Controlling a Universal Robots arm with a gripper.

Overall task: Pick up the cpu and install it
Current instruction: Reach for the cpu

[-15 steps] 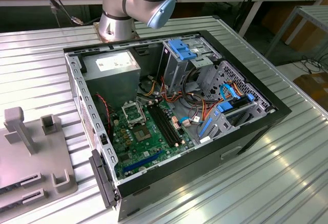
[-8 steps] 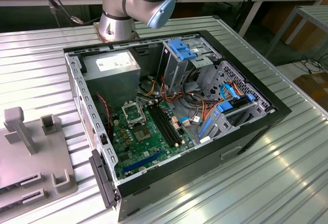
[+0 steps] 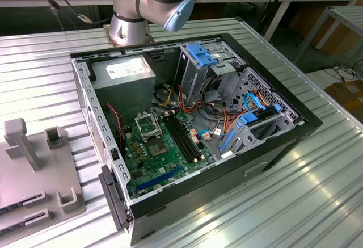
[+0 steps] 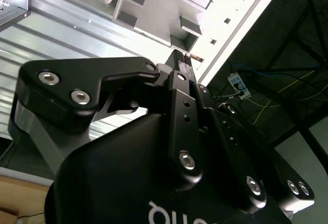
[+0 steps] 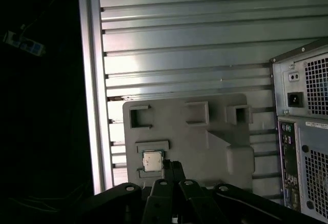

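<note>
Resting flat in a recess of the grey fixture plate [image 5: 205, 147] on the bench [image 5: 179, 39], the cpu [image 5: 152, 161] is seen just beside the hand [image 5: 174, 166], whose fingers are pressed together; nothing is held.

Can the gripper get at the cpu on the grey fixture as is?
Probably yes. The cpu lies uncovered in its pocket on the grey fixture, and the gripper appears close beside it in the first wrist view. The jaws look shut, so they'd need opening first.
</note>
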